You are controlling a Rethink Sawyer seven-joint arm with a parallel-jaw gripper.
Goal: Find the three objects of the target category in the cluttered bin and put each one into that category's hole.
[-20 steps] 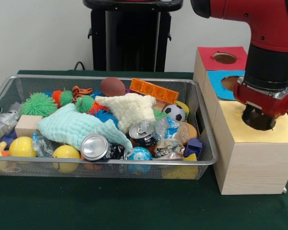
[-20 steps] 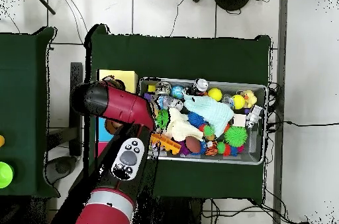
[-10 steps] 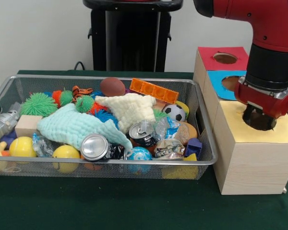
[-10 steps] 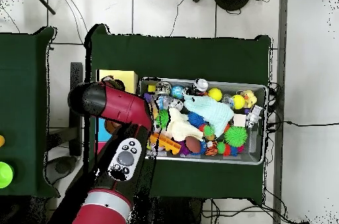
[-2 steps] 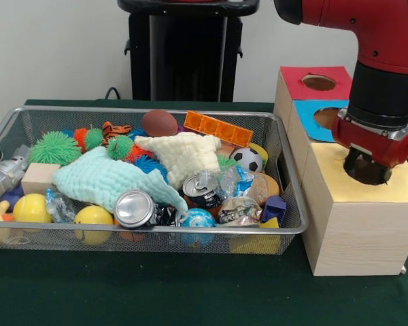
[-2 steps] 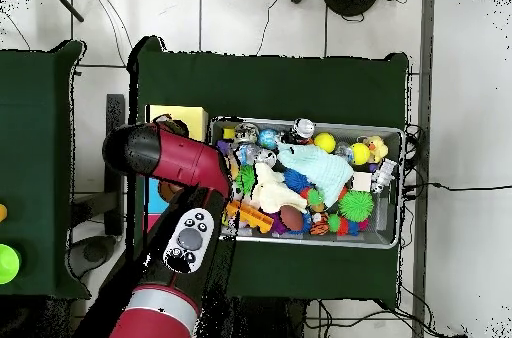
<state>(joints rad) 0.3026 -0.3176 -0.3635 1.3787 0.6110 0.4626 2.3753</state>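
My gripper (image 5: pixel 366 168) is lowered into the round hole in the yellow top (image 5: pixel 402 187) of the wooden box, to the right of the wire bin (image 5: pixel 143 111); its tip is hidden in the hole. The bin holds an upright silver can (image 5: pixel 134 208), a second can (image 5: pixel 200 189), a crushed can (image 5: pixel 239 210), a soccer ball (image 5: pixel 247 159), a brown football (image 5: pixel 160 123) and yellow balls (image 5: pixel 32 208). Overhead, the red arm (image 6: pixel 165 154) covers the box beside the bin (image 6: pixel 392 242).
A mint cloth (image 5: pixel 105 178) and a cream cloth (image 5: pixel 183 155) lie over the clutter. Green spiky balls (image 5: pixel 54 147), an orange block (image 5: pixel 218 128) and a wooden cube (image 5: pixel 39 176) sit toward the back. Behind the yellow top are the blue hole (image 5: pixel 324 117) and the red hole (image 5: pixel 318 82).
The arm's upper part has shifted slightly. The gripper stays in the yellow hole and the bin's contents have not moved.
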